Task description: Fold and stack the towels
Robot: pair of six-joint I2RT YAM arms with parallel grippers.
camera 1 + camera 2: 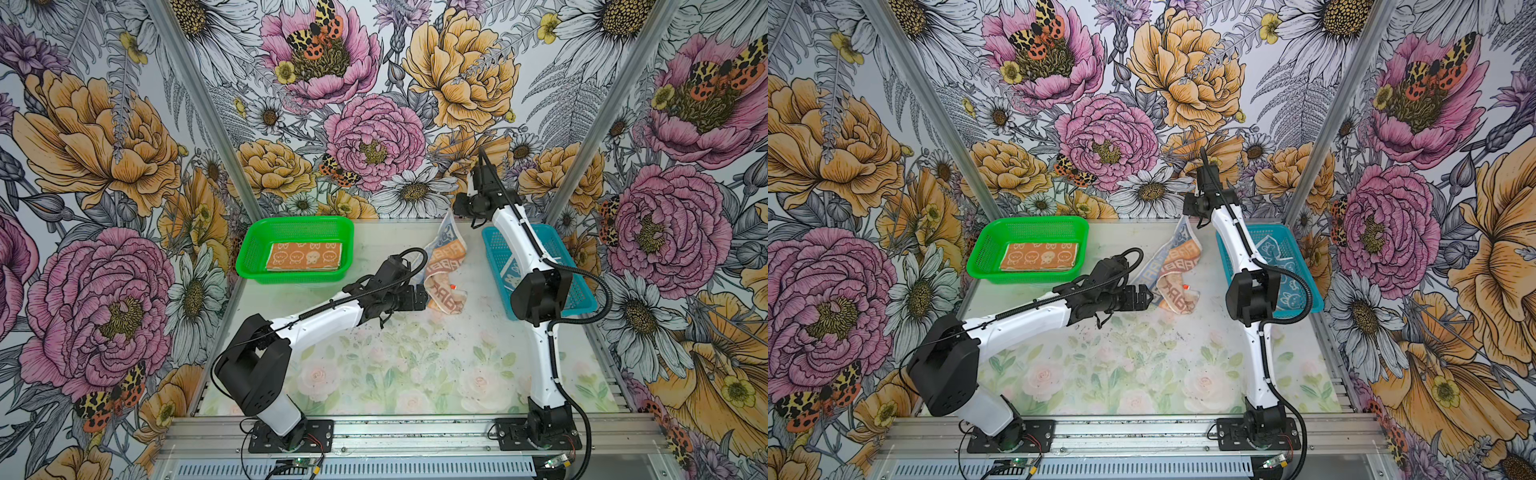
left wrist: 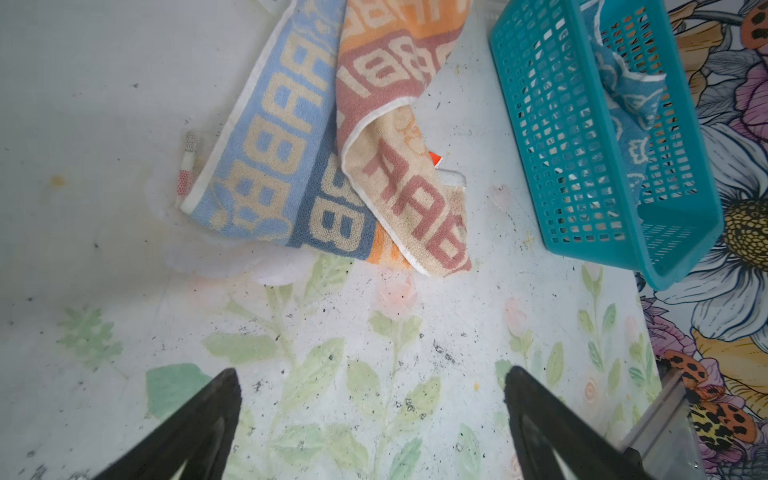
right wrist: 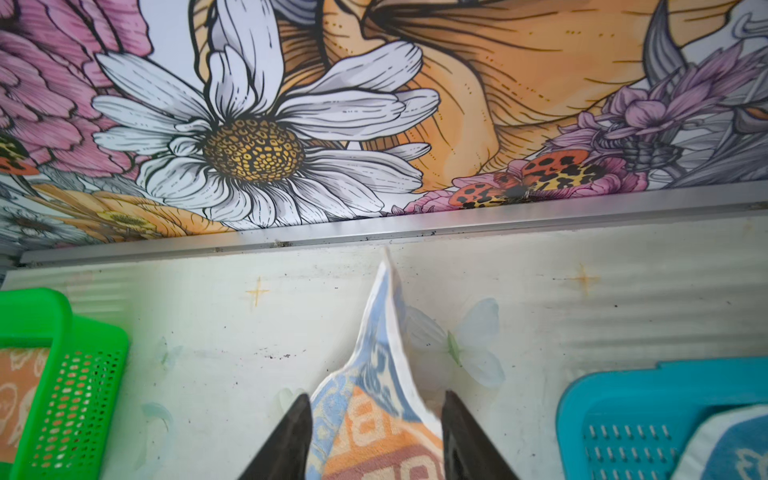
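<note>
Striped towel [image 1: 446, 266], with blue, orange and cream bands and block letters, lies crumpled on the table [image 1: 415, 365] at centre-right of both top views, between the two baskets. It is unfolded, with layers twisted over each other. One corner is drawn up to a point toward the back wall.

Right gripper [image 3: 376, 395] is at that raised corner. Its jaws are parted with the cloth between them; cannot tell whether either finger touches it.

Left gripper [image 2: 372, 374] is spread wide and holding nothing, low over bare table at the towel's near-left edge, just short of it.

Green basket [image 1: 249, 253], left of centre in both top views, holds an orange towel [image 1: 305, 256], folded flat, rabbit print up.

Blue basket [image 1: 582, 291] sits at the right, partly behind the right arm. A blue towel [image 1: 1277, 266] lies rumpled inside it.

A small orange tag [image 1: 453, 286] shows on the striped towel.
</note>
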